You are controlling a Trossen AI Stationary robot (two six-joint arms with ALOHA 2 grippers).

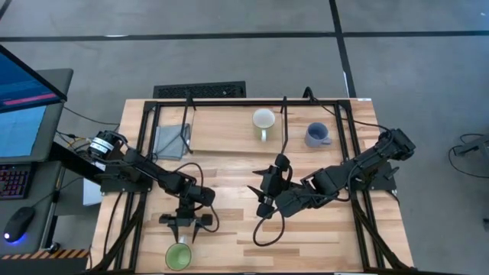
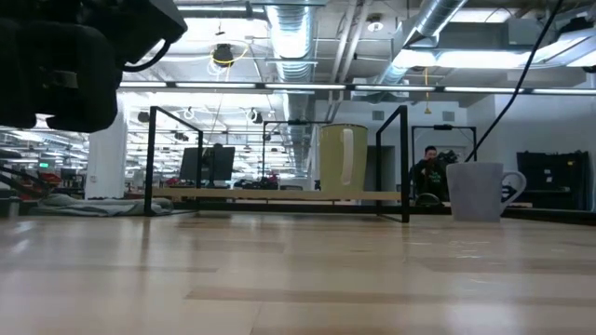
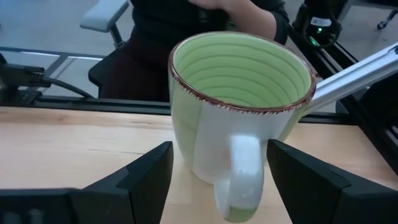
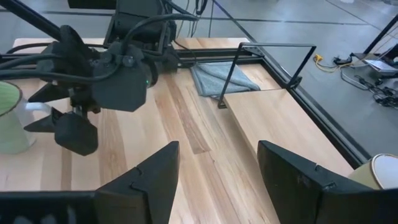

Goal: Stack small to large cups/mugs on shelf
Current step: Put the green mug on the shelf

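Left wrist view shows my left pincer [image 3: 214, 180] with its two dark fingers spread apart, one on each side of the green mug [image 3: 239, 112], whose handle points back toward me; nothing is clamped. The mug has a ridged pale green inside, a thin brown rim and a glossy light outer wall. From above, this pincer [image 1: 186, 221] sits just short of the green mug [image 1: 178, 256], which stands at the near edge of the worktop [image 1: 229, 176], so little plank remains beyond it.

My right pincer [image 1: 261, 197] hangs near the middle of the worktop, fingers apart and holding nothing, pointing toward the left arm with open plank between us.

The shelf [image 1: 229, 130], a light wooden board in a thin black frame with upright rods, runs along the far side. On it stands the cream mug [image 1: 263, 120] and, to the shelf's right on the worktop, the blue-grey mug [image 1: 315, 135]. A grey cloth [image 1: 171, 140] lies crumpled at the shelf's left end. Black cables trail over the planks beside both arms. Low view shows a person [image 2: 429, 172] far back in the room.
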